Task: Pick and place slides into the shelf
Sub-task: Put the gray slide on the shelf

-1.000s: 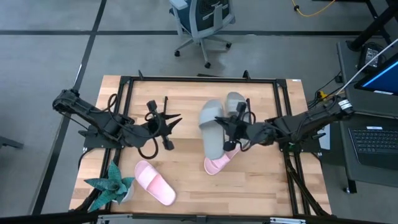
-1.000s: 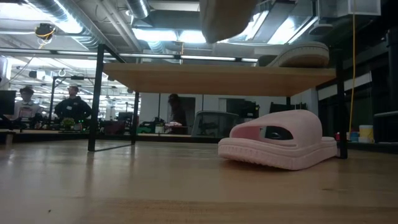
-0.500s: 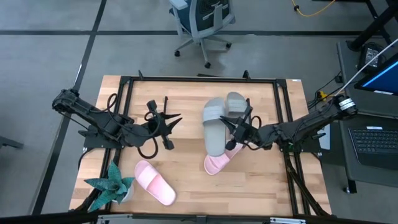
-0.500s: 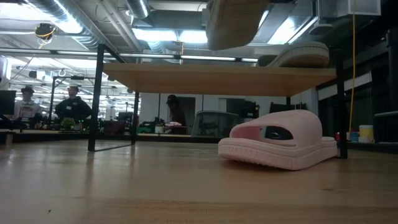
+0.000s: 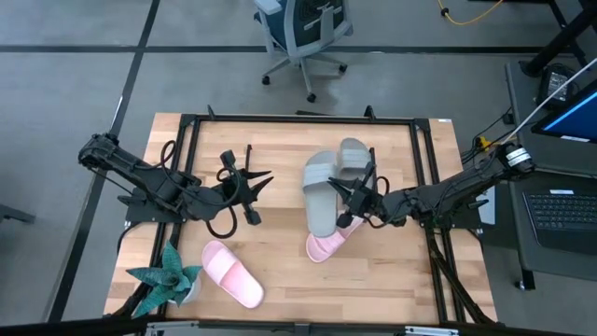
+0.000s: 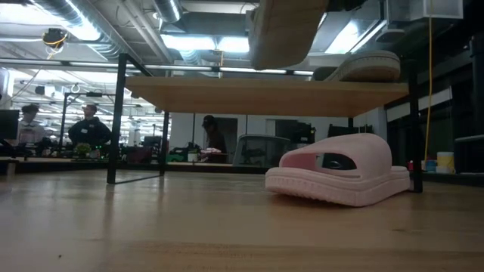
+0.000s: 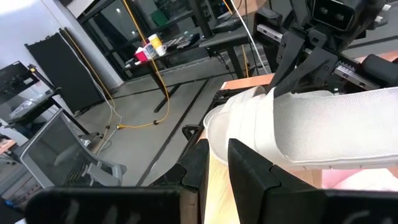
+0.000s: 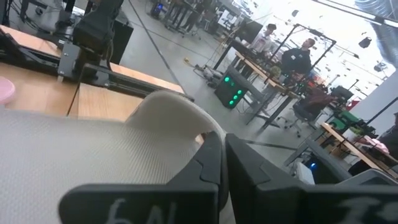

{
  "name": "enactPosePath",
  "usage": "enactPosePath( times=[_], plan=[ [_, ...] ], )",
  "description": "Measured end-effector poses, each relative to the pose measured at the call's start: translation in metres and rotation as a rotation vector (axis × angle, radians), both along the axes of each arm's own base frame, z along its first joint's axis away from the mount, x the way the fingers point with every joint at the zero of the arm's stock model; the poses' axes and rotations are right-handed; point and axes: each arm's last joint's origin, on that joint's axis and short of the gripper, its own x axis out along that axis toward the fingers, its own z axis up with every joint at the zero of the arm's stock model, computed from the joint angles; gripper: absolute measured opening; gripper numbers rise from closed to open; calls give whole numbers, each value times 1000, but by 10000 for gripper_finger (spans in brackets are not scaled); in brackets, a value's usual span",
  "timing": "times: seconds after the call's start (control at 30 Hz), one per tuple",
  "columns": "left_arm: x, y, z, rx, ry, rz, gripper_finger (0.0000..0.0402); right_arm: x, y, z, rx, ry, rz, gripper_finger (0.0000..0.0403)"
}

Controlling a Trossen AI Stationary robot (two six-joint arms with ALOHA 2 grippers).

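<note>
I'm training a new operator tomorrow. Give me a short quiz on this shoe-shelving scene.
1. Which hand holds the raised grey-green slide: A left, B right?
2. True or false: a pink slide lies on the table beside the plant.
3. How many slides rest on top of the shelf?

Key: 1 B, the right hand. 2 True. 3 One, the other grey-green slide.

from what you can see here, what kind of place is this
Probably a robotics lab or open workshop. Bare ceiling ducts and strip lights run overhead, people work at benches behind the table, and a laptop and a wheeled office chair stand beside the rig.
</note>
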Motion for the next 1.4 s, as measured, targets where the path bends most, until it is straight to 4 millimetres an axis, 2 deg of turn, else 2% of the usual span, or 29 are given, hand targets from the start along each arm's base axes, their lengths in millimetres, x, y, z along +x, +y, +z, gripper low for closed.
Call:
enactPosePath(
  times=[0.23,0.87,1.4],
  plan=[
    [0,0,0,0,4,-6,52,1,1,-4,-12,35,41,12],
    [0,0,-1,1,7,-7,52,10,-15,-13,-22,85,-23,12],
    [0,0,-1,-1,7,-7,52,9,-16,-19,-41,145,-26,12]
  ],
)
